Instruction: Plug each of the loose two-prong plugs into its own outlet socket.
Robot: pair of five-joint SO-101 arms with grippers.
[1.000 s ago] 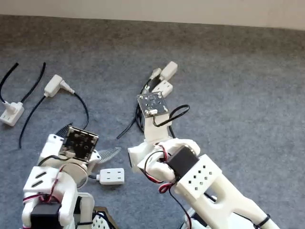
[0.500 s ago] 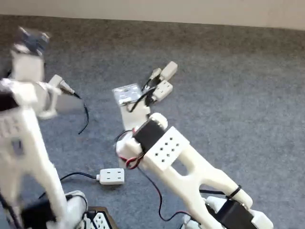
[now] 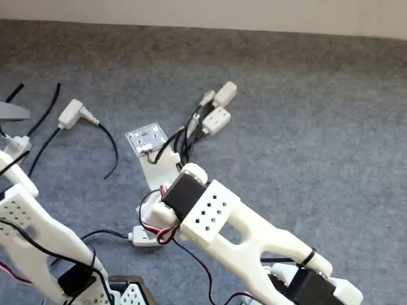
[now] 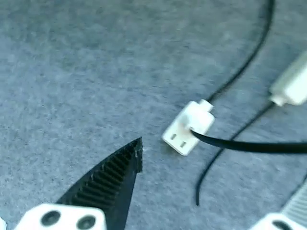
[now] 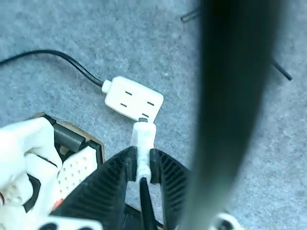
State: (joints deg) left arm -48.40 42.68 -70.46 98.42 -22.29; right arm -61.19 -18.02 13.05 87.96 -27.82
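Change since a second ago: left arm (image 3: 28,222), then folded at the near-left corner of the grey carpet (image 3: 318,127), now stretches along the left edge. Right arm (image 3: 235,222), then already reaching down near the near edge, has barely moved. The cluster of white plugs and sockets at far centre lies as before.

Right gripper (image 5: 142,153): fingers pinched on a white two-prong plug (image 5: 143,135), its black cord running back between them. The plug's tip is held in the air above the white rectangular outlet block (image 5: 133,98), which lies flat near the near edge, left of centre. The prongs are not seated.

Left gripper (image 4: 216,177): fingers spread wide, holding nothing, hanging over the carpet by the left edge. A small white two-slot socket on a black cord (image 4: 187,127) lies just beyond the toothed fingertip, not touching it.

A white angled plug (image 3: 72,113) with a curling black cord lies at far left, well apart from the cluster.

Edges and room: the carpet's far edge runs along a pale wall (image 3: 254,13). Plain carpet runs from the right arm to the right edge and back to the wall. A narrower strip lies between the angled plug and the cluster. Cords crowd the left edge and trail from the cluster under the right arm.
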